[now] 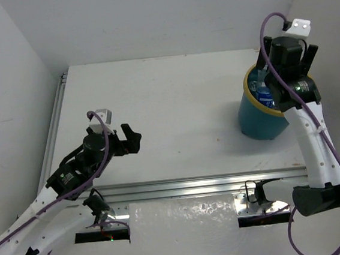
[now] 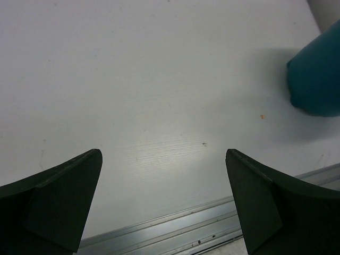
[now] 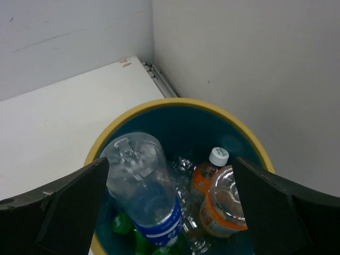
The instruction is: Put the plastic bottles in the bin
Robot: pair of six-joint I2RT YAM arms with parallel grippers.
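The teal bin [image 1: 259, 119] with a yellow rim [image 3: 175, 102] stands at the right of the table. Inside it lie a clear bottle with a blue label [image 3: 143, 191], two orange bottles [image 3: 223, 204], a plain clear bottle [image 3: 186, 175] and a green bottle [image 3: 121, 226]. My right gripper [image 3: 170, 180] hangs open and empty directly above the bin's mouth [image 1: 292, 55]. My left gripper [image 1: 132, 137] is open and empty well above bare table at the left; in the left wrist view [image 2: 164, 159] the bin's side [image 2: 319, 74] shows at the far right. No bottle lies on the table.
An aluminium rail [image 1: 193, 185] runs along the table's near edge, and another [image 1: 58, 123] along its left side. White walls close in the back, the left and the right, with the bin close to the right wall.
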